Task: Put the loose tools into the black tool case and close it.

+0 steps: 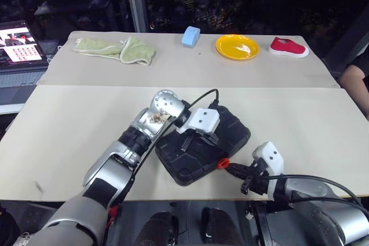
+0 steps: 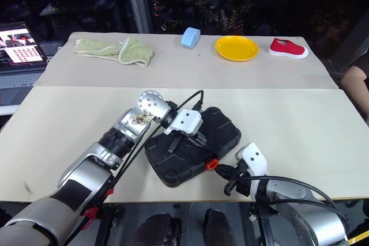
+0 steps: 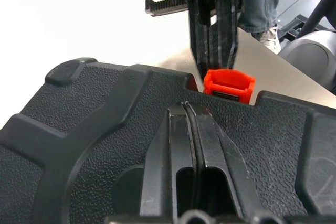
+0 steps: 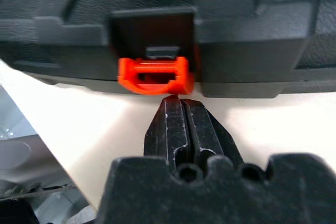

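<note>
Right gripper [image 1: 235, 171], fingers pressed together, tips just under the orange latch [image 1: 222, 163] at the near table edge, likely to flip it home. Beyond, left gripper [image 1: 193, 137], likewise pinched empty, pressing the closed black tool case [image 1: 230, 133] flat, probably steadying the lid.

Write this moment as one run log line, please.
black tool case: lid down | left gripper: shut, pressing on lid | right gripper: shut, tips at orange latch
</note>
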{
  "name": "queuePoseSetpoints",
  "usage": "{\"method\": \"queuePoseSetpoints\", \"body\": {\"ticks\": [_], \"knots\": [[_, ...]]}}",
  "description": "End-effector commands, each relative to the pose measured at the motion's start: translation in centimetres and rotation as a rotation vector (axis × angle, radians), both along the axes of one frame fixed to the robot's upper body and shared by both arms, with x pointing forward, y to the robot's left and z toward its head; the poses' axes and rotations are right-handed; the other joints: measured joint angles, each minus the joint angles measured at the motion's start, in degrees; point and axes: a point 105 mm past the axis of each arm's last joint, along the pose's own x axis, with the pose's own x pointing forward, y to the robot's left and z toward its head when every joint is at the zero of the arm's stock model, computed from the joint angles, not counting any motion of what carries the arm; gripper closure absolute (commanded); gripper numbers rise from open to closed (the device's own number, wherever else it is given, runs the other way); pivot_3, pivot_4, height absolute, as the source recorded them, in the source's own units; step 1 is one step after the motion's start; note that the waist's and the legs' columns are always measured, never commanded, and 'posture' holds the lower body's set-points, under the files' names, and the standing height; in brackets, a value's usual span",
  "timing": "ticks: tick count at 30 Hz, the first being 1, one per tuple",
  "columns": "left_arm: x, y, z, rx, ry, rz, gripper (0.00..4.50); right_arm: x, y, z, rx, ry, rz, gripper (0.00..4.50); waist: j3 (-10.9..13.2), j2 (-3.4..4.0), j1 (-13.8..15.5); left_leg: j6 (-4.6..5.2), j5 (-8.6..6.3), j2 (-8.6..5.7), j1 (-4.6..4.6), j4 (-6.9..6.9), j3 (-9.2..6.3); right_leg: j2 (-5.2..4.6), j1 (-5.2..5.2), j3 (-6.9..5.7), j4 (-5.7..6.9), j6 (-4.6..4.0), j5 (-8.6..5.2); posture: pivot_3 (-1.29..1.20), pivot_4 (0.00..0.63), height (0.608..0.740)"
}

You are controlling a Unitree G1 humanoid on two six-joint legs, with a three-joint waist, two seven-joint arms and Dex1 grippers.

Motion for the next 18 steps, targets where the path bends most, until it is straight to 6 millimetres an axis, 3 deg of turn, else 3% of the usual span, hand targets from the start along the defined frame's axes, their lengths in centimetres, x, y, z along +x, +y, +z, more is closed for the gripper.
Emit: {"method": "queuePoseSetpoints", "body": {"ticks": [1,13,18], "knots": [[-0.5,0.2,-2.7,0.099,0.038,-0.006,4.43,0.4,1.5,4.5,0.050,-0.193,0.077,4.50,0.0,0.00,0.0,0.00,0.00,0.00,0.01,0.00,0.00,0.00,0.01,-0.01,0.01,0.12,-0.07,0.00,0.150,0.732],[-0.3,0.1,-2.7,0.090,0.030,0.014,4.43,0.6,1.6,4.6,0.033,-0.183,0.105,4.50,0.0,0.03,1.0,0.17,-0.09,0.00,0.05,0.00,-0.05,-0.02,0.00,-0.08,-0.06,0.00,0.00,0.00,0.150,0.732],[0.9,1.7,-1.6,0.069,0.099,0.110,4.43,-0.1,-0.1,5.0,-0.016,-0.191,0.101,4.50,0.0,0.03,1.2,0.23,-0.13,-0.10,0.03,0.01,-0.05,-0.08,-0.03,-0.07,-0.14,0.05,-0.02,0.00,0.150,0.732]]}}
